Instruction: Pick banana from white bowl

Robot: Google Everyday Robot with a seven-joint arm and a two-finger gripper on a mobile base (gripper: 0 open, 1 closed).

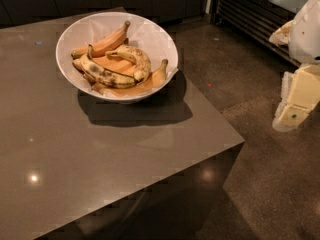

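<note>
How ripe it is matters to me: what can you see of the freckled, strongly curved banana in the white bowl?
The banana is plump, yellow, unpeeled, densely flecked brown with darker ends. It lies arched atop the pile in the white bowl, resting on smooth orange-yellow bananas, its lower end meeting the longer black-blotched banana. Nothing grips it: the hand hangs far right, beyond the table.

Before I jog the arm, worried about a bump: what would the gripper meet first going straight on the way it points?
The gripper, hanging beside the table, seems to point downward, so probably the floor first, though depth is unclear. The white bowl sits off that line.
</note>
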